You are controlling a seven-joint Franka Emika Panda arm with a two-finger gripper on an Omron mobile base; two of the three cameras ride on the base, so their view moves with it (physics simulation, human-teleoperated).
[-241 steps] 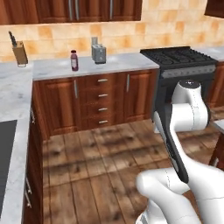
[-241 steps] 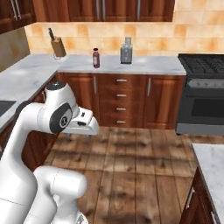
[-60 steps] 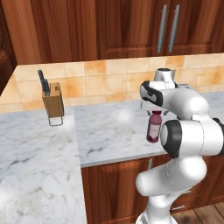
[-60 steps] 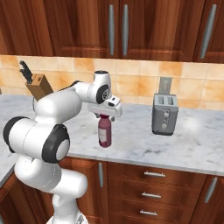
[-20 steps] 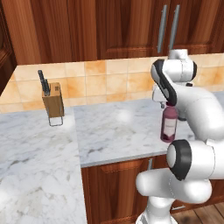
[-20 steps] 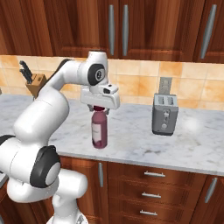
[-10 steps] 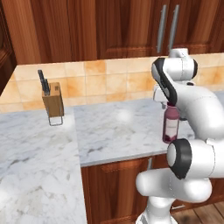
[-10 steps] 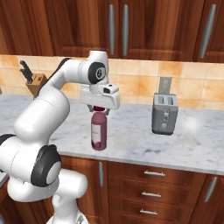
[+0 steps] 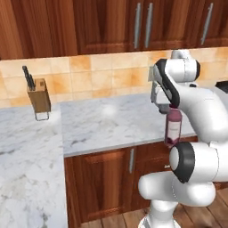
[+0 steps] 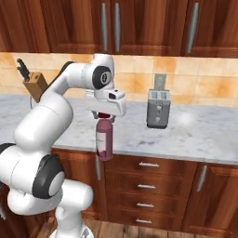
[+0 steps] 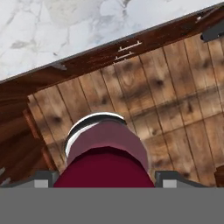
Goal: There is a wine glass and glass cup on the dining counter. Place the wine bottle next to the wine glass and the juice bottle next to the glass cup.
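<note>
Juice bottle is held by its maroon cap in the gripper, whose two fingers are clenched on the neck from either side. It hangs upright below the hand: a stubby dark-red body with a pale pink label band, glossy and rounded at the shoulder. The bottle is seen at the front edge of the worktop, its base clear of the slab, in front of the cabinet face. The worktop is white marble with grey veining, backed by tan tiles. In the hand view the rounded bottle is seen from above between the dark fingertips, with wooden plank floor beneath it and the marble edge above. A brushed-metal toaster stands on the marble to the right of the gripper, well apart. A wooden knife block with dark handles stands far to the left of the gripper, against the tiles. Red-brown cabinets carry slim metal handles.
</note>
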